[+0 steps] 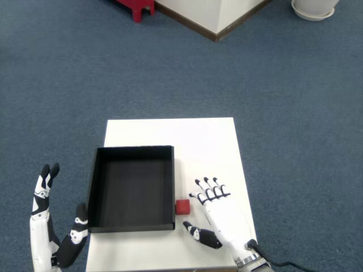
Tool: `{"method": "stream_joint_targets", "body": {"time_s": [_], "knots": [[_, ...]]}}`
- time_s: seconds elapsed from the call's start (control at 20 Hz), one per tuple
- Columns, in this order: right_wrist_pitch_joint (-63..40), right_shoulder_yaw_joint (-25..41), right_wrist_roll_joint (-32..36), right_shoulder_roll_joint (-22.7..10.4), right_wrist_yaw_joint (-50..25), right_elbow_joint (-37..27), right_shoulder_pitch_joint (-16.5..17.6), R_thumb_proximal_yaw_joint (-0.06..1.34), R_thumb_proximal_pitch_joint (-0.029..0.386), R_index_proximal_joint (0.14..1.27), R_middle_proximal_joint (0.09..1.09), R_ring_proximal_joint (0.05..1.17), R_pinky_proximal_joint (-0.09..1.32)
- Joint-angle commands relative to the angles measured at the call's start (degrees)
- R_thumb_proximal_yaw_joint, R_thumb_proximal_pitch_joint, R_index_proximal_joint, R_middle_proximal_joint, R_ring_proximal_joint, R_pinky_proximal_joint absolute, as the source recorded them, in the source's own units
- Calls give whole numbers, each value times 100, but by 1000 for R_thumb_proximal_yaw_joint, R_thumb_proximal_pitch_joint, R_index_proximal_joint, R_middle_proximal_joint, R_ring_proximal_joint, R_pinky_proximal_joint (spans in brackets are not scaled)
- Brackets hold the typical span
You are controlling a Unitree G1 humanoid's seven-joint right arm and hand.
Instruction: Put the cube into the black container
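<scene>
Our right hand (222,218) is spread and empty beside the red cube (182,207), which sits against the black container (131,228) outer wall; a clumsy pinch could jam it there

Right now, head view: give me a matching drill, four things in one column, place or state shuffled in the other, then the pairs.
Things:
1. cube
2. black container
3. right hand
4. white table

Place or state:
A. open, fingers spread, beside the cube
B. empty, on the table's left half
C. stands on blue carpet
D. on the table just outside the container's right wall

Pairs: 1-D, 2-B, 3-A, 4-C
</scene>
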Motion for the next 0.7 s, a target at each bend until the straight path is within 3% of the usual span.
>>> {"method": "stream_joint_targets", "body": {"time_s": [0.05, 0.7], "knots": [[-48, -39, 16, -43, -205, -26, -192, 706, 45, 469, 137, 73, -64], [-224, 9, -28, -81, -335, 186, -173, 708, 61, 473, 128, 65, -65]]}}
